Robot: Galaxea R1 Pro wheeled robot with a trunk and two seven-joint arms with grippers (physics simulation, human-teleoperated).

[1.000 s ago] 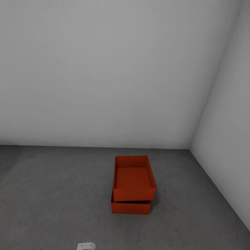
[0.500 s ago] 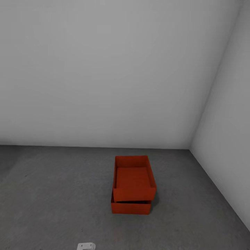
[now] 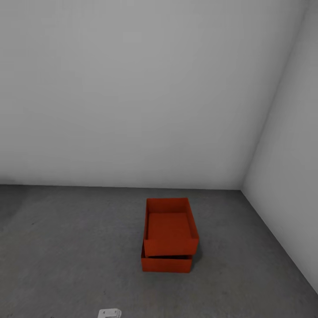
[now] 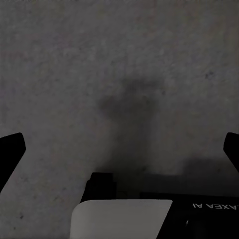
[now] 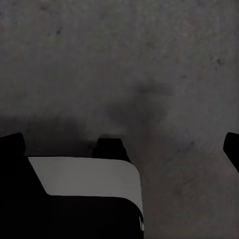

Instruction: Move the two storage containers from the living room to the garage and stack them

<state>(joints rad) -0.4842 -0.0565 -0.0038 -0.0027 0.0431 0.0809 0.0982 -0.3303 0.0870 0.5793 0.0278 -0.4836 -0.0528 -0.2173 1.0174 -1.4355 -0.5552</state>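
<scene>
At the near left edge of the head view a small white robot part pokes into the picture, resting low over the floor of dark grey concrete. Seen from its own wrist camera, the left gripper hangs over bare concrete with its two dark fingertips spread wide at either edge of the frame — released, holding nothing. The right gripper reads the same in its wrist view: fingertips far apart, nothing between them, only rough grey floor and the robot's own shadow beneath. Further right and well ahead of both arms stand the two storage containers, near the corner where the far wall meets the right wall. The lower container sits flat on the concrete; the upper container rests on top of it, open side up, its long axis running from near to far and its far end reaching a little beyond the box below, so the pair is stacked but not perfectly squared. Both grippers are well apart from the stack, which lies straight ahead and slightly right — nearer the right arm, if either. Judged from this layout, the stacking looks done, and no further grasp seems called for.
</scene>
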